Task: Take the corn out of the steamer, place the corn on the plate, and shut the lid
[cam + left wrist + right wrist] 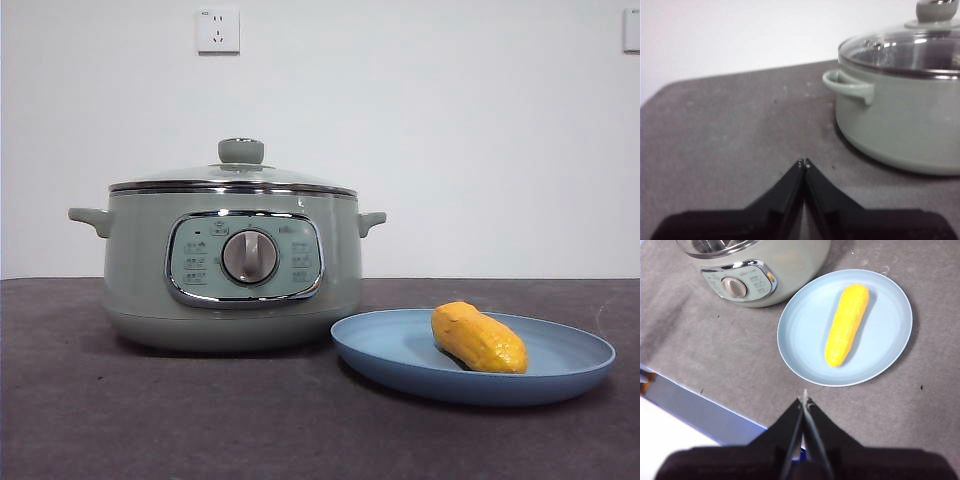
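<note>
Front view: pot [232, 270] sits on the dark grey table [150, 420], left of centre, control panel and silver dial [249, 257] facing the camera. Glass lid [235, 176] is seated flat on the pot rim, green knob [241, 151] upright on top. Blue plate [400, 345] sits just right of the pot, its rim near the pot base; can't tell if they touch. Corn [478, 338] lies on its side on the plate, at about the plate's centre. Neither arm shows in this view. White wall behind, socket [218, 30] high up above the pot

Left wrist view: left gripper [804, 162] is closed, jaw tips pressed together, nothing between them. It hangs above bare table beside the pot [900, 120], apart from it, on the side with one of the small handles [847, 86]. Lid [905, 52] visibly on, some condensation or glare on the glass

Right wrist view: right gripper [804, 401] also closed tip to tip, holding nothing. It sits above the table just beside the plate [800, 335] rim, not touching it. Corn [846, 324] lies full length across the middle of the plate, blunt end pointing roughly toward the gripper. Pot [780, 270] is beyond the plate, panel visible. Table edge and a blue strip [700, 410] show near the gripper
</note>
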